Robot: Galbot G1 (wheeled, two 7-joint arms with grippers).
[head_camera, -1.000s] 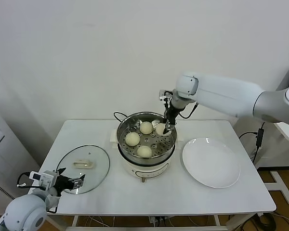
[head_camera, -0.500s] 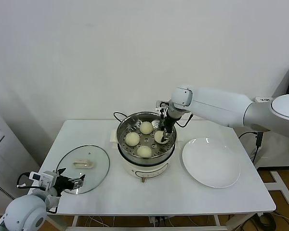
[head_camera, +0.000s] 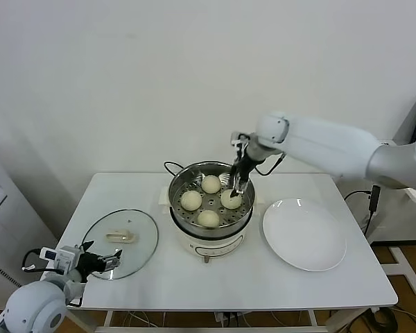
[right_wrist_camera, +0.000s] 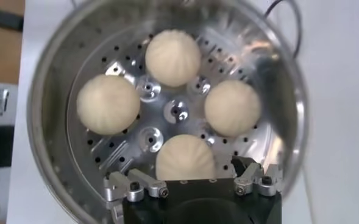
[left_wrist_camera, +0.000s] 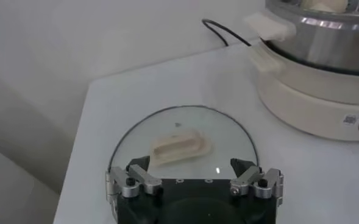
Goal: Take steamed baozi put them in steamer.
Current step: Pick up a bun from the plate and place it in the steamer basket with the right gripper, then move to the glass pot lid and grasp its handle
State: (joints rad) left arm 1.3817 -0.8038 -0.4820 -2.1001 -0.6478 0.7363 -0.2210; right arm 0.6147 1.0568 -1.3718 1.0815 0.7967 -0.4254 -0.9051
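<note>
Steel steamer (head_camera: 194,179) holds all four steamed baozi (right_wrist_camera: 172,58); your right gripper (head_camera: 236,186) hangs over the right-hand bun, jaws spread (left gripper (head_camera: 109,263) parked, spread, by table edge).

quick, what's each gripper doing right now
Left gripper: open, empty, near the glass lid.
Right gripper: open, holding nothing, above the fourth bun in the steamer.

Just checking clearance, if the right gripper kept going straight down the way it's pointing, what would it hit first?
Most likely the baozi directly beneath the open right gripper, resting on the steamer floor. How far above it the gripper is remains unclear.
</note>
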